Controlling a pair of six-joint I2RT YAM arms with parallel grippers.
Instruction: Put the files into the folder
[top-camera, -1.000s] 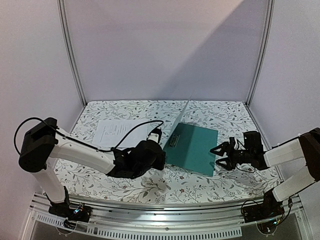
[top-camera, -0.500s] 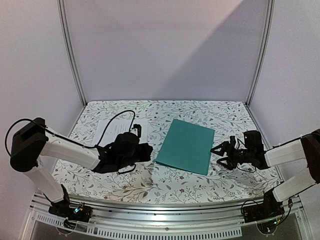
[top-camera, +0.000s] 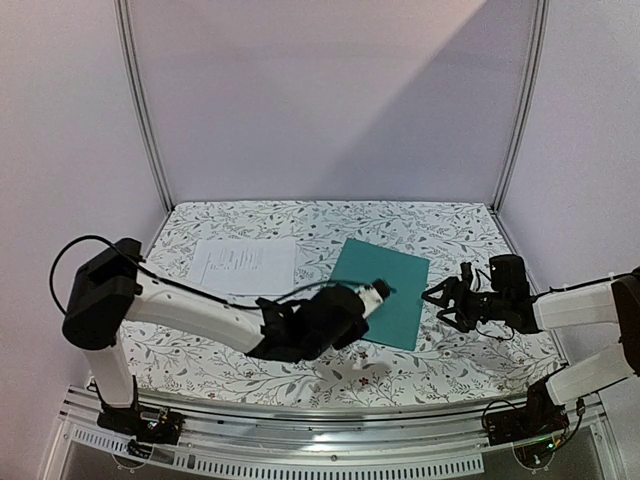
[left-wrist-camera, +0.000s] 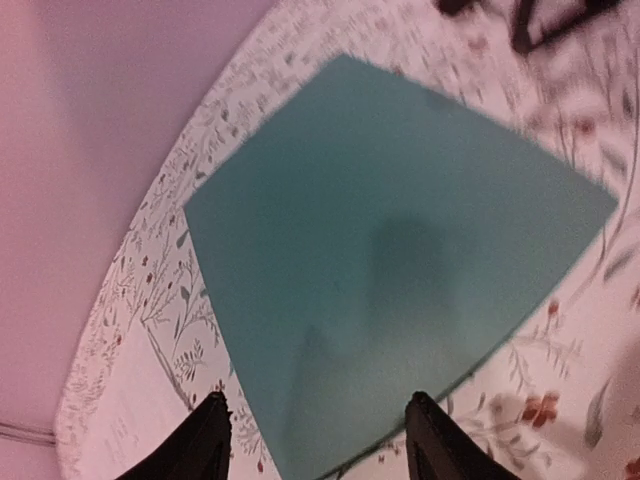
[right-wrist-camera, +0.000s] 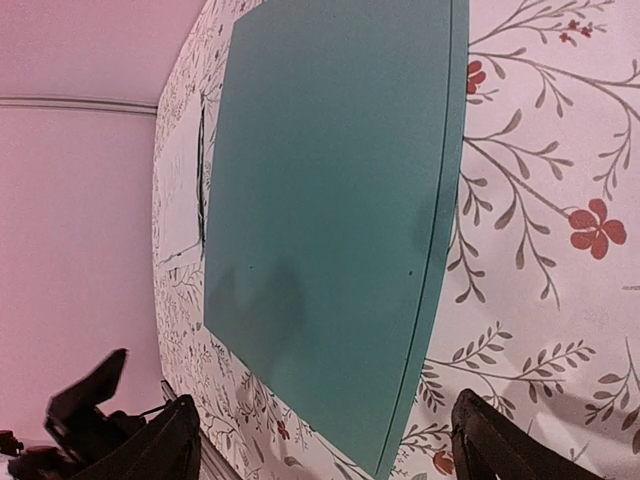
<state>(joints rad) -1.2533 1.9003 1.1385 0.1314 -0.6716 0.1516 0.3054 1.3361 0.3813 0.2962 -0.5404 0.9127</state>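
My left gripper (top-camera: 376, 292) hangs with its jaws partly open and nothing between them. In the left wrist view its two black fingers (left-wrist-camera: 208, 440) frame the near edge of the flat teal-green rectangular folder (left-wrist-camera: 380, 250), and a soft shadow falls on the cover ahead of them. From above, this gripper is over the near left part of the folder (top-camera: 398, 278). It does not touch the cover.

My right gripper (top-camera: 442, 300) is spread wide and carries nothing. It sits low, just beside the folder's right edge and pointing toward it. In the right wrist view the black fingers (right-wrist-camera: 165, 445) stand on either side of the folder's (right-wrist-camera: 320, 180) near corner, with the long edge running away between them. They look apart from it.

The folder lies closed and flat on the white cloth-covered table printed with leaves and small red flowers (top-camera: 450, 360), turned slightly askew to the table's edges.

The white sheets of printed paper (top-camera: 245, 264) lie flat on the cloth to the folder's left, near it but apart, outside the cover. A pale strip of them shows at the lower left of the left wrist view (left-wrist-camera: 115, 435) and beyond the folder's far edge in the right wrist view (right-wrist-camera: 178, 195).
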